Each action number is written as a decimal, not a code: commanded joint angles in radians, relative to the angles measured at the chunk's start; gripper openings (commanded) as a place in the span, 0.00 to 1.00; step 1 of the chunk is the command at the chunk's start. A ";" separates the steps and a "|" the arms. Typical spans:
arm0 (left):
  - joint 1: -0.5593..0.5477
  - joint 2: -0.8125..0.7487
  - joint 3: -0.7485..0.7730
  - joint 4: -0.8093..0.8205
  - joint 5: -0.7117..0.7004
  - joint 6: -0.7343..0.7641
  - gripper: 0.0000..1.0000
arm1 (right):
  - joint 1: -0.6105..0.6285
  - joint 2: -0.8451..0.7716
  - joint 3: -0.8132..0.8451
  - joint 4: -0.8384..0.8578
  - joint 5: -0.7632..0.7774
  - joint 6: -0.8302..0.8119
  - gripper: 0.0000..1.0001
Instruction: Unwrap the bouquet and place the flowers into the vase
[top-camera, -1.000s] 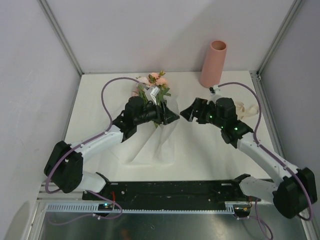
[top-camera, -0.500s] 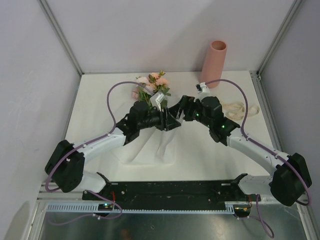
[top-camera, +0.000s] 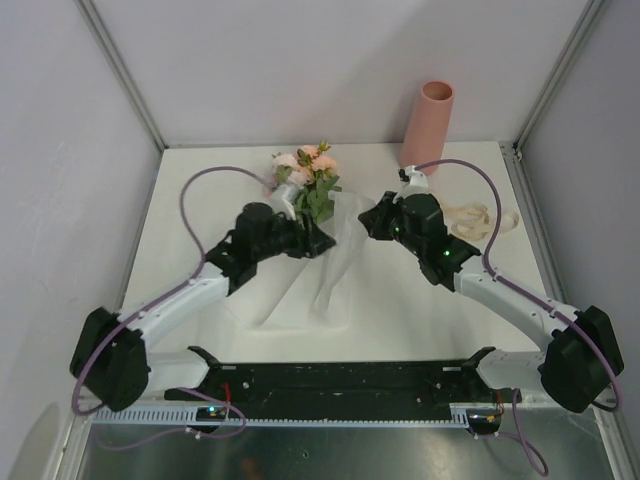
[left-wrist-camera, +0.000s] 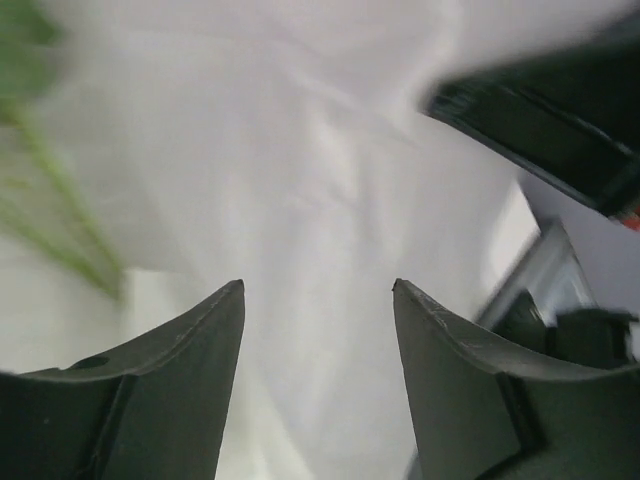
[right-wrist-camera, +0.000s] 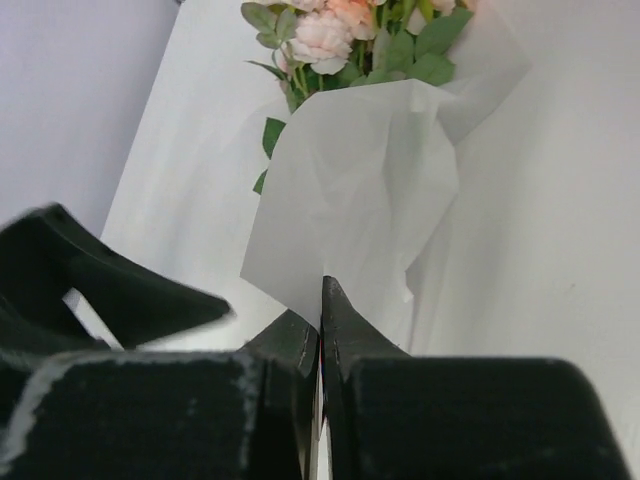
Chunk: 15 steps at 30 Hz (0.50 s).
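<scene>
My right arm (top-camera: 500, 295) has swung in from the vase (top-camera: 427, 125) side toward the bouquet (top-camera: 318, 198), then drawn back a little. A second ago its jaws stood wide. Now the right gripper (right-wrist-camera: 320, 298) is clenched on an edge of the white paper (right-wrist-camera: 360, 200), which rises as a flap. I take that to mean I have the wrap and can start peeling it toward the vase.

The left arm (top-camera: 175, 300) has slid further from the vase. The left gripper (left-wrist-camera: 315, 300) is released, jaws apart above the paper with nothing between them. I judge that nothing pins the stems, so the whole bunch may drag when I pull.

The bouquet lies left of the vase and nearer me, with its roses (top-camera: 303, 160) toward the back wall. None are in the vase yet.

The pale walls (top-camera: 300, 70) stand close behind the vase. The white table (top-camera: 190, 200) carries a loose cream ribbon (top-camera: 480, 215) just in front of the vase.
</scene>
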 joint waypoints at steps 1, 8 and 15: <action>0.174 -0.133 0.016 -0.255 -0.178 0.045 0.68 | -0.026 -0.065 -0.013 -0.011 0.066 -0.043 0.00; 0.511 -0.175 -0.011 -0.397 -0.210 0.036 0.79 | -0.091 -0.124 -0.084 0.000 0.039 -0.047 0.00; 0.709 0.020 0.110 -0.406 -0.073 0.190 0.88 | -0.169 -0.172 -0.168 0.051 -0.093 -0.076 0.00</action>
